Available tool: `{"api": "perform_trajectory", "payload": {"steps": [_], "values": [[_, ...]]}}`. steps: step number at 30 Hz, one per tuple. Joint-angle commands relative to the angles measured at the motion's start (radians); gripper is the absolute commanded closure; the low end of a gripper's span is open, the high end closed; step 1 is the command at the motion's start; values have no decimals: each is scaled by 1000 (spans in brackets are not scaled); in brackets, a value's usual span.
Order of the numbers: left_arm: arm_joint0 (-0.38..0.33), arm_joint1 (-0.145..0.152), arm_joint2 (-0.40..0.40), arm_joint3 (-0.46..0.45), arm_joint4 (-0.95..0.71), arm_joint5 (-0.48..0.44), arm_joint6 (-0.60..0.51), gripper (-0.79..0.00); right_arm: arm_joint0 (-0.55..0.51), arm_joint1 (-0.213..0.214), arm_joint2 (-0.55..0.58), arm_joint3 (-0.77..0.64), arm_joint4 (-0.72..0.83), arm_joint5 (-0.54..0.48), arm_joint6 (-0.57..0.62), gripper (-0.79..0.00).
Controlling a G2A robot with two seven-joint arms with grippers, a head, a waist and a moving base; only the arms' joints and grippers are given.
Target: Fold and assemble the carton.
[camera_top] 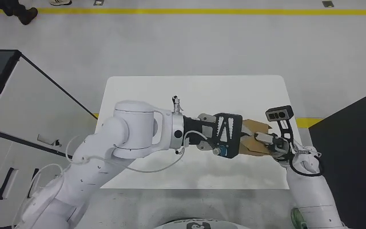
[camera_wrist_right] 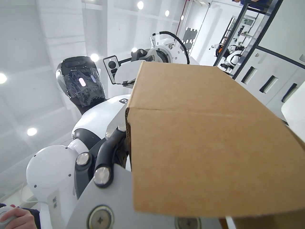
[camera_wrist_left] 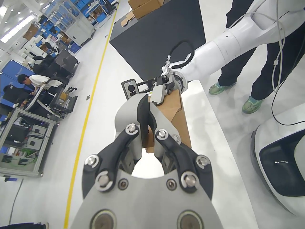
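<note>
Above the white table [camera_top: 143,97], left tool [camera_wrist_left: 149,113] tight on a matte brown corrugated carton [camera_wrist_right: 202,144]; right tool [camera_wrist_left: 157,96] holding it too.

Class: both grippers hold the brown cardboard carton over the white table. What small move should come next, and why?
Probably ease the left gripper toward the right gripper, so the brown cardboard carton bows open along its crease: each clamps one end, and it is held unassembled over the white table.
</note>
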Motion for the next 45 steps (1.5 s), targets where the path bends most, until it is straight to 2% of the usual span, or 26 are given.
{"api": "perform_trajectory", "payload": {"steps": [1, 28, 45], "values": [[5, 1, -4, 2, -5, 6, 15, 0, 2, -4, 3, -2, 16, 3, 3, 0], [29, -5, 15, 52, -82, 7, 199, 0, 19, -66, 23, -62, 91, 41, 41, 0], [23, -13, 42, 73, -96, 2, 232, 0, 22, -76, -8, -104, 128, 41, 41, 0]]}}
